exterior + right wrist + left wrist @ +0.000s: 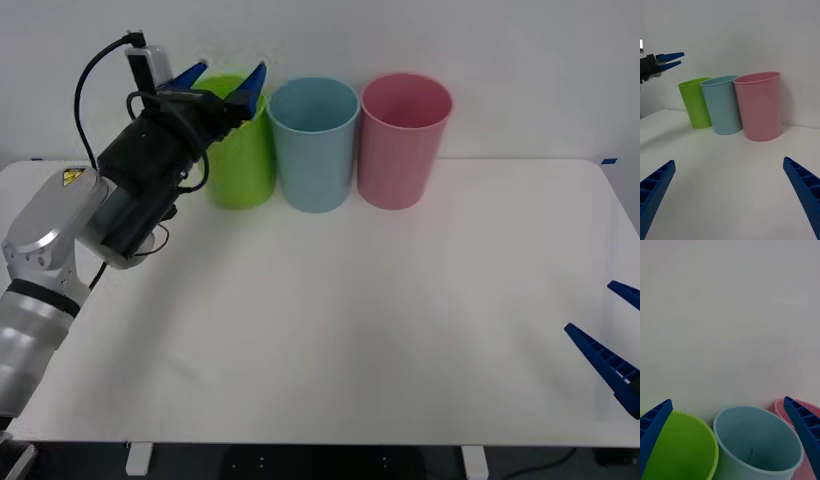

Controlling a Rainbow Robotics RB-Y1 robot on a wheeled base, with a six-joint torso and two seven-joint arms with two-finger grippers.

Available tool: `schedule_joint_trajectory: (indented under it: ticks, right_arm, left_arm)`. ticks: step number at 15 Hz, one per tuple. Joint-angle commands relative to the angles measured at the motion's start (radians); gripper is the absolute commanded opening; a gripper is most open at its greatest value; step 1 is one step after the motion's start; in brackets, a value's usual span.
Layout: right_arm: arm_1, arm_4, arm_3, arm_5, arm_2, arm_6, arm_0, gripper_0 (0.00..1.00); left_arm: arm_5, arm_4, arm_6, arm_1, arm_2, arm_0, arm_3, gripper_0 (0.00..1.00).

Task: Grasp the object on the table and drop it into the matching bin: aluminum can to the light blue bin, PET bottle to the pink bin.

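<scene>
The light blue bin (pixel 315 150) stands in the middle of a row of three at the back of the white table (pixel 350 330), with the pink bin (pixel 400 145) to its right. My left gripper (pixel 228 72) hovers open and holds nothing, above the rim of the green bin and just left of the light blue bin (pixel 756 438). At the table's front right edge my right gripper (pixel 592 308) is open and holds nothing, facing the bins (pixel 724 108). The aluminum can and the PET bottle are out of view.
A lime green bin (pixel 240 165) is the leftmost of the row and touches the light blue one. A plain white wall rises right behind the bins. The tabletop in front of them is bare white.
</scene>
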Motion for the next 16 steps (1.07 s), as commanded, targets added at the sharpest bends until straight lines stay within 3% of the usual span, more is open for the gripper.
schedule_joint_trajectory:
  ticks: [1, 5, 11, 16]
  right_arm:
    - [0.000, 0.000, 0.000, 0.000, 0.000, 0.000, 0.000, 1.00]
    - [0.000, 0.000, 0.000, 0.000, 0.000, 0.000, 0.000, 1.00]
    - [0.000, 0.000, 0.000, 0.000, 0.000, 0.000, 0.000, 1.00]
    - [0.000, 0.000, 0.000, 0.000, 0.000, 0.000, 0.000, 1.00]
  left_arm:
    - [-0.048, 0.017, -0.007, 0.047, 0.052, 0.132, -0.116, 1.00]
    - [-0.191, -0.032, -0.005, 0.058, 0.193, 0.303, -0.211, 1.00]
    - [-0.519, -0.141, 0.024, 0.066, 0.455, 0.473, -0.217, 1.00]
    - [-0.783, -0.278, 0.211, 0.064, 0.674, 0.577, -0.279, 1.00]
